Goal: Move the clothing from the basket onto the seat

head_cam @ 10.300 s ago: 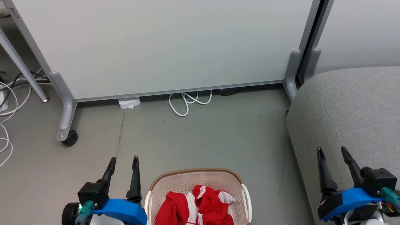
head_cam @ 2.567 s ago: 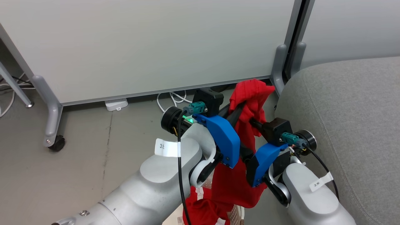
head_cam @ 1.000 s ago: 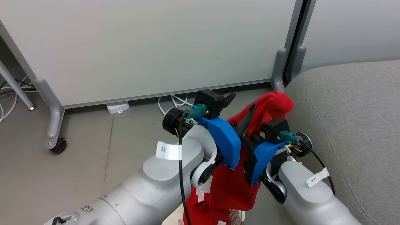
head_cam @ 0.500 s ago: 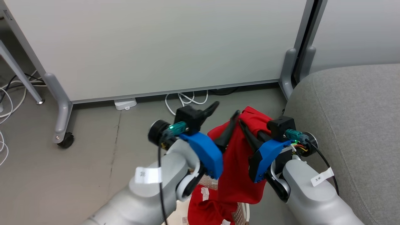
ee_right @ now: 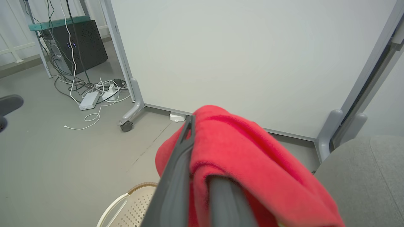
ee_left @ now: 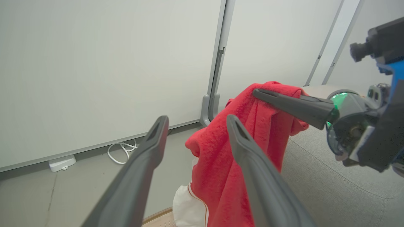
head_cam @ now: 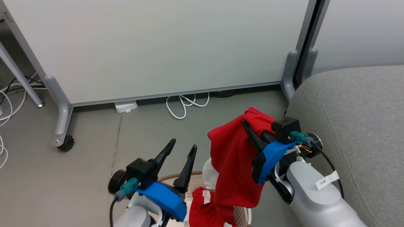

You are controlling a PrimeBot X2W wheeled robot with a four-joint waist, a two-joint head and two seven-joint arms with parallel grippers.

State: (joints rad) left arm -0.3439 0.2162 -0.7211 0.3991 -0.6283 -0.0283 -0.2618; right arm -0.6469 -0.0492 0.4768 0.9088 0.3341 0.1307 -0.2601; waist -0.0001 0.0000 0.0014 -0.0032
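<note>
Hanging vertically from the clamped right hand (head_cam: pixel 245 123), red garment (head_cam: pixel 232 157), tail toward basket (head_cam: pixel 197 180); left hand (head_cam: pixel 183 143) apart.

The grey floor (head_cam: pixel 142 135) carries the basket (ee_right: pixel 142 185) at the near edge, and the sofa (head_cam: pixel 363 104) stands on it to the right. Farther back a partition (head_cam: pixel 157 47) rests on the floor on a castor (head_cam: pixel 66 143). Along the partition's foot lie a small white box (head_cam: pixel 125 106) and a looped white cable (head_cam: pixel 184 108). At the far left a slanted metal leg (head_cam: pixel 22 78) meets the floor beside more cables (head_cam: pixel 11 105).
</note>
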